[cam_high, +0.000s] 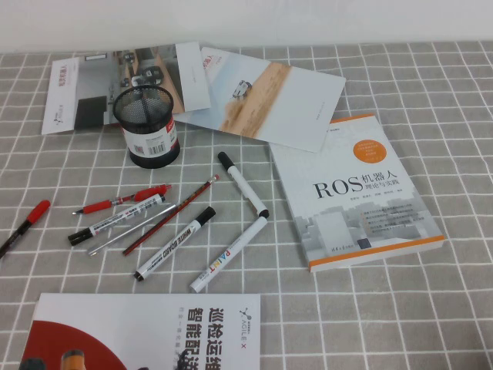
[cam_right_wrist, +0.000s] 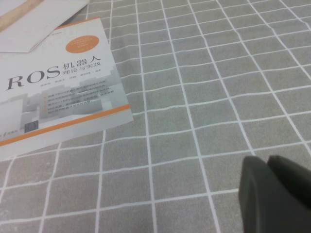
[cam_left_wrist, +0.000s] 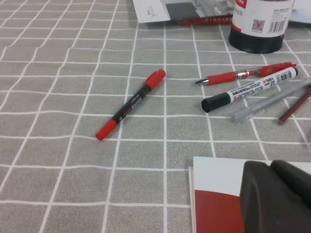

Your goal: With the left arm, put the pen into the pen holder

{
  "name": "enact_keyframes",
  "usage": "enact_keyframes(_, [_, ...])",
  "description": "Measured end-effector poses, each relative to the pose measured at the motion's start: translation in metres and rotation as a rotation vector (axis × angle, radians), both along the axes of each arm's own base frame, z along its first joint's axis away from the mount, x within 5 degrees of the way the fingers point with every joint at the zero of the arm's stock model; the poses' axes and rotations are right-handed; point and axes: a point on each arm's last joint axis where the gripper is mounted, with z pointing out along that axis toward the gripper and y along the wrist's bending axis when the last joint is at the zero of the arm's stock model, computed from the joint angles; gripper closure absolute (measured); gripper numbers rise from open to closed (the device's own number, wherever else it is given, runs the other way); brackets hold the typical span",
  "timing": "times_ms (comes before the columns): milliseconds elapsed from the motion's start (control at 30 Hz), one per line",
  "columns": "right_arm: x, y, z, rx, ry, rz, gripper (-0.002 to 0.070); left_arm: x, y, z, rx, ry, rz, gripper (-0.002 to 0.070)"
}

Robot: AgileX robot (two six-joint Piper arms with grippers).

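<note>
Pen (cam_left_wrist: 130,104) alone on open cloth; marker cluster (cam_left_wrist: 249,90) well apart.

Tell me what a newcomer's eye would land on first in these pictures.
The scatter of pens and markers mid-table, in front of the black mesh pen holder. The red-and-black pen lies alone at the far left; a white ROS book lies to the right.

"ROS" on book (cam_high: 354,193), "WHITE BOARD" on marker (cam_high: 176,243), "PAINT" on paint marker (cam_high: 229,253)

pen (cam_high: 23,225): lower end cut by high view's edge | pen holder (cam_left_wrist: 257,24): top cropped
</note>
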Motion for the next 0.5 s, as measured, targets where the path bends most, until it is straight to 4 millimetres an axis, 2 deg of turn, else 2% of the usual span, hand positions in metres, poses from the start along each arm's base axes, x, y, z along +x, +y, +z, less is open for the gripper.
enact_keyframes(133, [0.0,0.0,0.0,0.0,0.0,0.0,0.0691,0.0,0.0,0.001,-0.008,-0.006,0.0,0.0678])
enact_keyframes(267, [0.0,0.0,0.0,0.0,0.0,0.0,0.0691,0.002,-0.002,0.008,-0.099,-0.087,0.001,0.0678])
enact_keyframes(333, [0.0,0.0,0.0,0.0,0.0,0.0,0.0691,0.003,-0.003,0.013,-0.182,-0.143,0.008,0.0678])
enact_keyframes(500, [0.0,0.0,0.0,0.0,0.0,0.0,0.0691,0.004,-0.003,0.026,-0.544,-0.251,0.055,0.0678])
